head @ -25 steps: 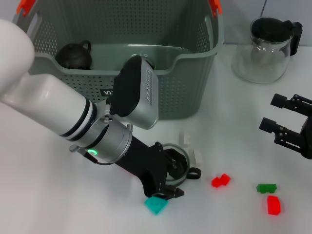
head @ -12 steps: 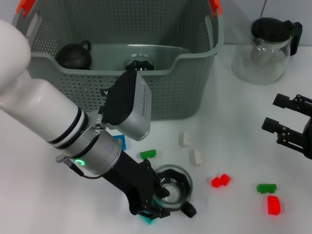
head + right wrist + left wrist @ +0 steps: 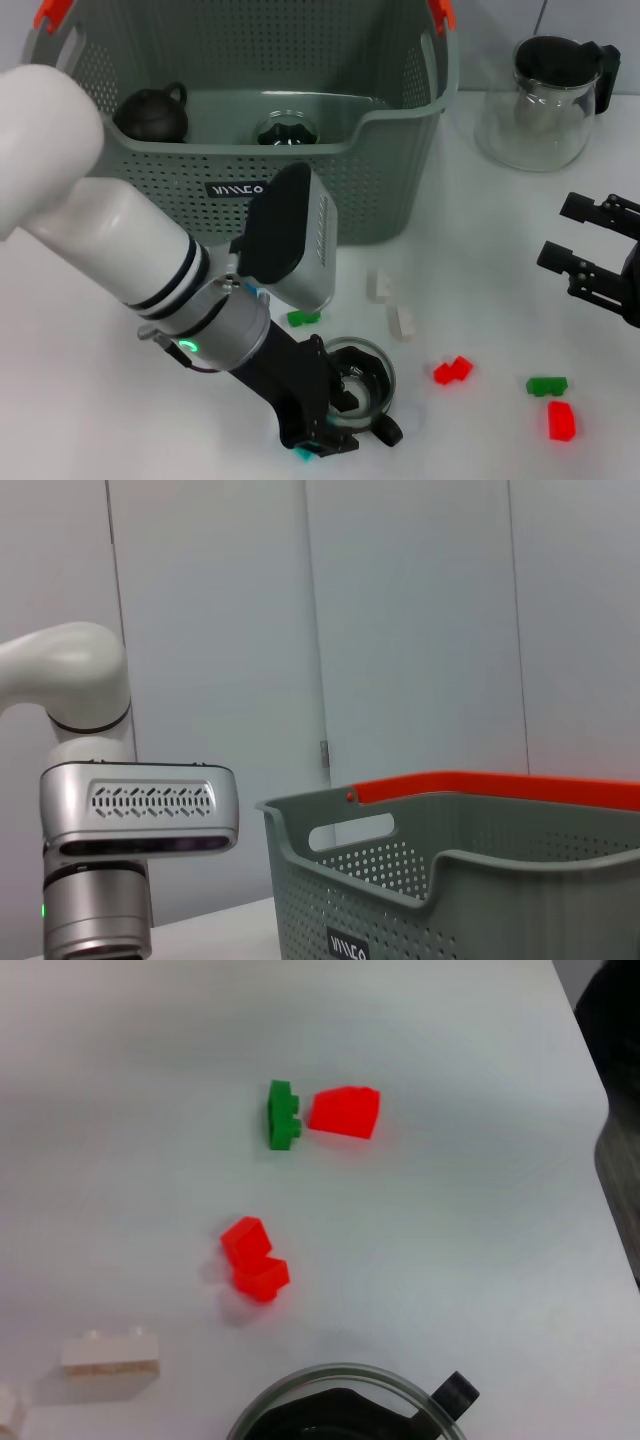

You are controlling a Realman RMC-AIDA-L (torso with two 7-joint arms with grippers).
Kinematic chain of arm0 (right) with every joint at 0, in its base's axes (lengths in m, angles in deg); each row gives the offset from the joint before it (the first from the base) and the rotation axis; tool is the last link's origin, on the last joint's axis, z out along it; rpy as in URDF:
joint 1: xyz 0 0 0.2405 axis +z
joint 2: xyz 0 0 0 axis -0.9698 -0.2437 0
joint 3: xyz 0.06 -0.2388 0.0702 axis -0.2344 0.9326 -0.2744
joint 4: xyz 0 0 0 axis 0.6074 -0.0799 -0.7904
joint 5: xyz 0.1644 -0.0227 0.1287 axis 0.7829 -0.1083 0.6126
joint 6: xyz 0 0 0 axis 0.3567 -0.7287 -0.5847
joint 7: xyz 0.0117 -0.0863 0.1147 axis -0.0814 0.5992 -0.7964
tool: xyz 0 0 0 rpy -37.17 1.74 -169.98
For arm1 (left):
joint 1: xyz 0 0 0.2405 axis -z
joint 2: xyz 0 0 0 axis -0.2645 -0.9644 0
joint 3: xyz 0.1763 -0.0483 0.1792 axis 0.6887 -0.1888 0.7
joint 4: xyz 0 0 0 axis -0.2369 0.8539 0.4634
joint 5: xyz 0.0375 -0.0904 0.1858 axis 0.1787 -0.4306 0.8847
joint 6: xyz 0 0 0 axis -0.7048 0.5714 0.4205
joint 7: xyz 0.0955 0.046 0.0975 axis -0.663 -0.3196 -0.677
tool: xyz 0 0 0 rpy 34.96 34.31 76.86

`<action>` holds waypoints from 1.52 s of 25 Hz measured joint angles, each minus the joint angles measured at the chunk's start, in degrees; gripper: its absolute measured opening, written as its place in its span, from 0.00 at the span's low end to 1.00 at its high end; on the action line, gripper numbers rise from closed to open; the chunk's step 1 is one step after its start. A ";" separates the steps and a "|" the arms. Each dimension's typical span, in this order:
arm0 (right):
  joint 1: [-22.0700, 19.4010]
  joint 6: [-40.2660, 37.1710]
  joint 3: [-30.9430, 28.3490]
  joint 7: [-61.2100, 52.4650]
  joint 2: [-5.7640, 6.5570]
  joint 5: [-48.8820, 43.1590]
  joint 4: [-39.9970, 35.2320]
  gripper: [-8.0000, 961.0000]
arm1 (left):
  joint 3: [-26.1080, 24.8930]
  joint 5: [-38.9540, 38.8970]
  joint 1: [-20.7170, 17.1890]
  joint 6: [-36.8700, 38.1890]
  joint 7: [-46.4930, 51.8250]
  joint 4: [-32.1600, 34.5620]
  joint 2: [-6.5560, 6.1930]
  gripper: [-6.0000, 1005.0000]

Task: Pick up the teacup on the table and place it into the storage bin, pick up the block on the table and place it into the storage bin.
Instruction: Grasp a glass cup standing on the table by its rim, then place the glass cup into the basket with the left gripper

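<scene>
Left gripper (image 3: pixel 335 415) reaching down toward 5 o'clock, at the near rim of the glass teacup (image 3: pixel 362 385) on the table (image 3: pixel 480 290); finger spread: cannot tell. Cyan block (image 3: pixel 303 452) peeking beneath. Storage bin (image 3: pixel 390 150) at 12 o'clock. Right gripper (image 3: pixel 590 250) parked at 3 o'clock, fingers spread wide.

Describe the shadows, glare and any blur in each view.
Head view: even light, a soft shadow under the left gripper beside the teacup; pale reflections on the glass jug. Left wrist view: blocks sharp with faint shadows, such as the red block; the dark shape at the frame edge is blurred. Right wrist view: flat light, storage bin crisp, no glare.
</scene>
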 joint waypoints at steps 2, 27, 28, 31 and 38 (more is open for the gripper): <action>-0.01 0.00 0.00 0.03 0.00 -0.07 -0.01 0.71 | 0.39 -0.04 0.00 -0.25 0.05 -0.02 -0.01 0.41; -0.16 -0.97 -0.35 0.20 0.36 0.06 0.08 0.72 | -9.67 -3.39 -0.54 11.16 1.22 7.30 -0.55 0.05; -0.16 -0.97 -0.43 0.18 0.35 0.06 0.08 0.72 | -16.39 -4.77 -0.45 15.73 -0.55 8.33 -0.85 0.05; -0.18 -0.94 -0.53 0.16 0.35 0.04 0.08 0.72 | -26.25 -7.25 0.22 21.80 -3.27 9.03 -1.58 0.06; -0.19 -0.85 -0.96 0.17 0.28 -0.17 0.08 0.72 | -51.45 -28.43 2.80 29.85 -1.05 3.09 -7.51 0.08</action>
